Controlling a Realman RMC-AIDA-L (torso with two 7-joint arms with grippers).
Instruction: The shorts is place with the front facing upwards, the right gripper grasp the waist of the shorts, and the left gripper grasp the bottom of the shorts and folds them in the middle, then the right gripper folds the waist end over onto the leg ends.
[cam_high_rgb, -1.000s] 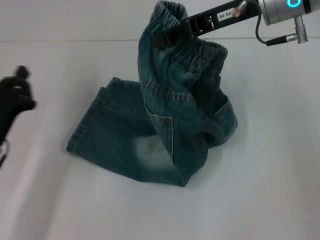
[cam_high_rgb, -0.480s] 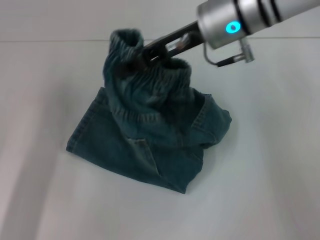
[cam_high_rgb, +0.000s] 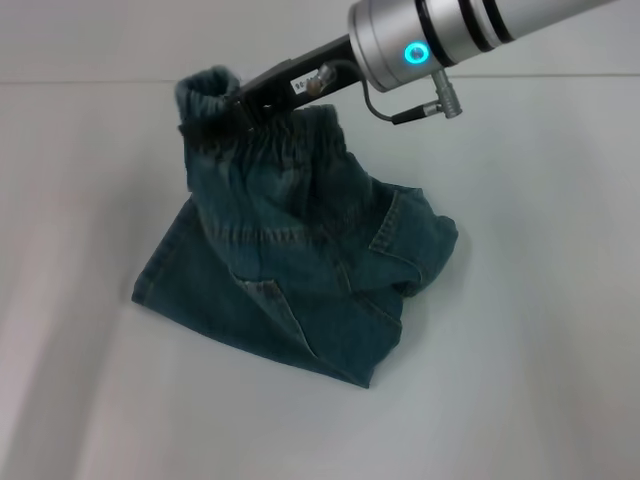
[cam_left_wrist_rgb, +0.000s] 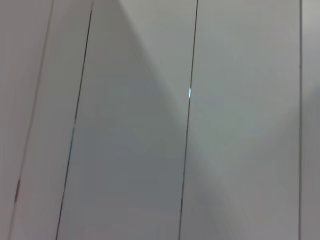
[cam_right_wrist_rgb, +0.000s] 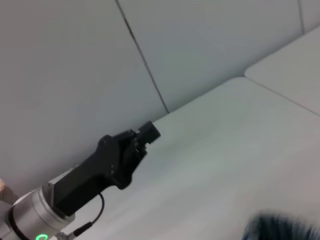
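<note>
The blue denim shorts (cam_high_rgb: 300, 270) lie folded lengthwise on the white table (cam_high_rgb: 520, 350). Their waist (cam_high_rgb: 210, 95) is lifted off the surface and hangs over the legs. My right gripper (cam_high_rgb: 238, 105), on an arm reaching in from the upper right, is shut on that gathered band. The leg ends (cam_high_rgb: 240, 345) rest flat along the near left edge. A blurred blue patch of the shorts (cam_right_wrist_rgb: 282, 227) shows in the right wrist view. My left gripper (cam_right_wrist_rgb: 148, 134) appears only in that view, raised far off over the table and away from the denim.
The white table stretches around the shorts on all sides. A pale panelled wall (cam_left_wrist_rgb: 190, 100) with thin dark seams fills the left wrist view and stands behind the table in the right wrist view.
My right gripper has carried the waist leftward and lower, over the legs, so more denim now drapes on them. The left gripper, at the left edge a second ago, has left the head view.
</note>
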